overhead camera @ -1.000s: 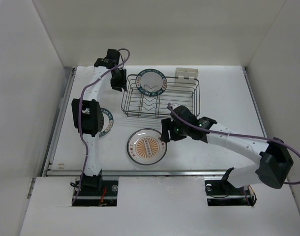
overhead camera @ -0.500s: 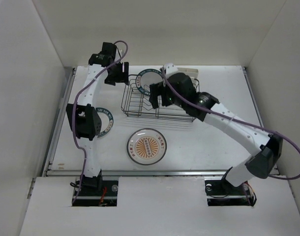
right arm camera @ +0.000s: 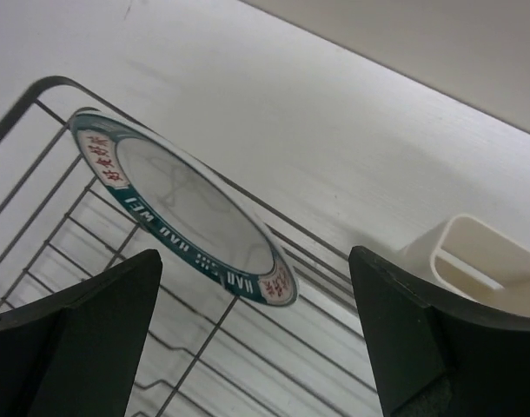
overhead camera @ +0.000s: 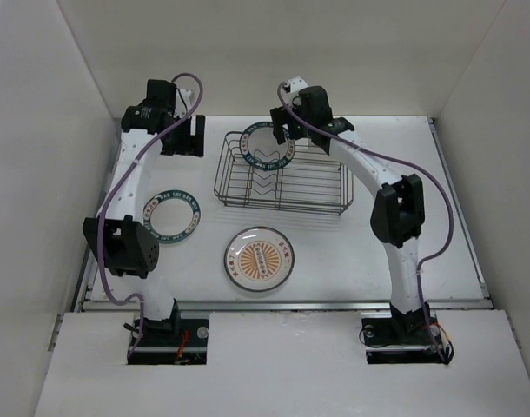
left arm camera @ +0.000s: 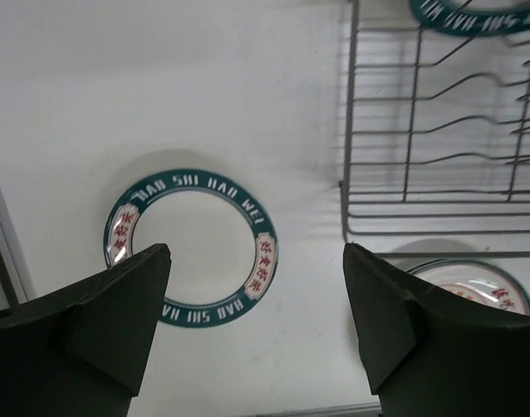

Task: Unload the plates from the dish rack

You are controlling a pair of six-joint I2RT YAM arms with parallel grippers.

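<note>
Swung right gripper from front of table to far-left corner of rectangular dark wire dish rack, jaws spread above last round teal-rimmed white plate leaning there. Pulled left gripper back, jaws spread, empty. Already out on table: second teal-rimmed plate, orange-sunburst plate. One left.

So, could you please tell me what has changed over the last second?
The right gripper, open, swung from beside the orange plate to the far end of the dish rack, by the teal-rimmed plate standing there. The left gripper, open, drew away leftward from the rack. All three plates and the rack stayed put.
</note>
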